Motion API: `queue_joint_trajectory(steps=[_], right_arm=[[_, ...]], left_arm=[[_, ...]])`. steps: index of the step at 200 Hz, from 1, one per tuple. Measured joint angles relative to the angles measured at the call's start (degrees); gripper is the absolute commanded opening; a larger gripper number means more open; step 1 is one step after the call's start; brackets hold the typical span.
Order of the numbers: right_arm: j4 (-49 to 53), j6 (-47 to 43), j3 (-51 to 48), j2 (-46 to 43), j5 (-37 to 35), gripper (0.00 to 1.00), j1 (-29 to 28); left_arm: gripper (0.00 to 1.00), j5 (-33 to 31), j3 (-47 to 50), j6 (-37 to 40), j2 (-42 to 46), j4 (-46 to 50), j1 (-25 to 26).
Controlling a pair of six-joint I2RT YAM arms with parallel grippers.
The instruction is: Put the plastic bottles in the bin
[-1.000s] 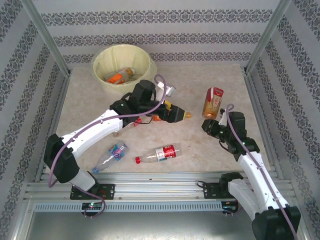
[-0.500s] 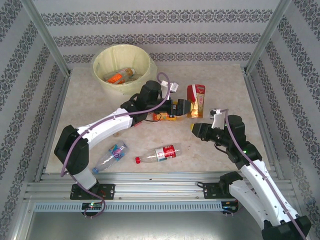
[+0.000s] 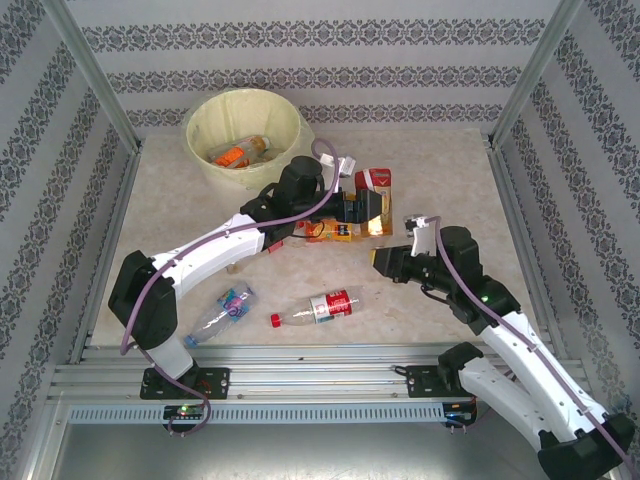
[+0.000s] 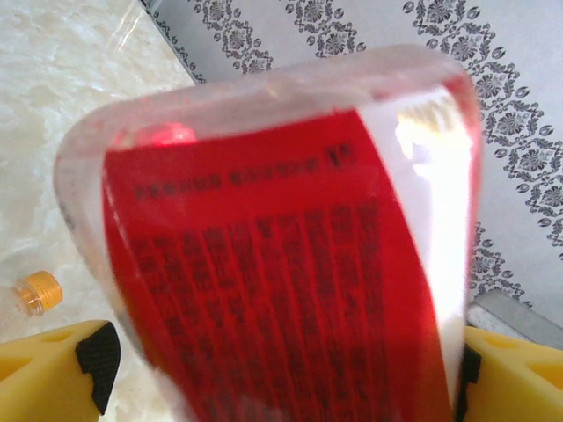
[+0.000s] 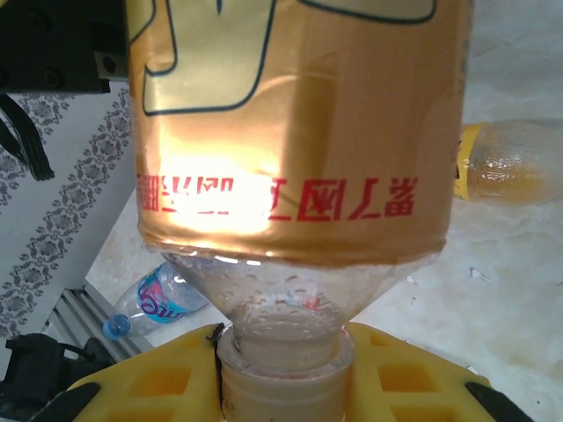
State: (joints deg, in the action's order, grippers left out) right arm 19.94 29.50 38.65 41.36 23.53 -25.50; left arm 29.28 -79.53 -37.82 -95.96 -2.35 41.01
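Observation:
A clear bottle with a red and gold label (image 3: 377,192) hangs upside down over the table's middle. My right gripper (image 3: 384,261) is shut on its neck (image 5: 283,338), with yellow fingers either side of the cap. The left gripper (image 3: 365,210) is open, and its fingers (image 4: 95,353) stand at the two sides of the bottle's body (image 4: 281,246). An orange-capped bottle (image 3: 325,232) lies on the table under the left arm. A red-labelled bottle (image 3: 326,304) and a blue-labelled one (image 3: 226,306) lie near the front. The cream bin (image 3: 243,93) at the back left holds orange-labelled bottles (image 3: 240,152).
Patterned walls with metal posts close the table on three sides. A metal rail (image 3: 300,362) runs along the front edge. The orange bottle (image 5: 510,163) and the blue-labelled bottle (image 5: 163,299) lie on the marble top below the held bottle.
My right gripper has carried the red and gold bottle from the right side leftward to the left gripper. The left arm swung toward it, and the bottle now sits between its fingers.

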Motion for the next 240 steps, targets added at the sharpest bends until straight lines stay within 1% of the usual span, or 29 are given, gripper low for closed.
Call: queue_joint_trajectory(steps=[34,46,63,74,104,134,162,188,217,240], right_arm=[[1.03,-1.25,0.68,1.16,-2.99,0.32,-2.47],[1.36,-1.66,1.03,1.75,-4.07,0.33,-2.95],[1.68,-2.08,1.57,2.49,-5.42,0.38,-3.67],[1.73,-2.69,1.81,2.80,-6.16,0.45,-4.13],[2.47,-2.62,2.12,2.58,-8.11,0.67,-5.07],[3.65,-2.99,2.25,-0.76,-9.05,0.80,-5.16],[4.52,-2.91,3.74,-5.07,-9.40,0.88,-5.16],[5.16,-2.91,5.81,-8.79,-9.40,0.93,-5.16],[5.33,-2.91,8.24,-11.82,-9.40,0.96,-5.16],[5.35,-2.93,9.68,-13.18,-9.40,0.97,-5.16]], left_arm=[[0.66,0.00,-0.85,-0.70,0.00,0.17,0.17],[0.61,-0.02,-0.90,-1.25,0.00,0.20,0.17],[0.56,-0.28,-0.98,-1.29,0.00,0.33,0.17],[0.53,-0.39,-1.25,-1.27,0.00,0.66,0.17],[0.53,-1.03,-2.91,-0.33,0.13,3.28,0.17],[0.52,-3.41,-6.73,2.43,0.90,9.38,0.13],[0.53,-5.92,-12.20,5.29,1.90,15.78,-0.96],[0.53,-8.66,-19.47,8.87,2.14,22.77,-3.30],[0.52,-12.24,-29.24,12.74,1.95,30.73,-6.51],[0.52,-13.53,-36.89,14.95,0.94,35.34,-10.14]])
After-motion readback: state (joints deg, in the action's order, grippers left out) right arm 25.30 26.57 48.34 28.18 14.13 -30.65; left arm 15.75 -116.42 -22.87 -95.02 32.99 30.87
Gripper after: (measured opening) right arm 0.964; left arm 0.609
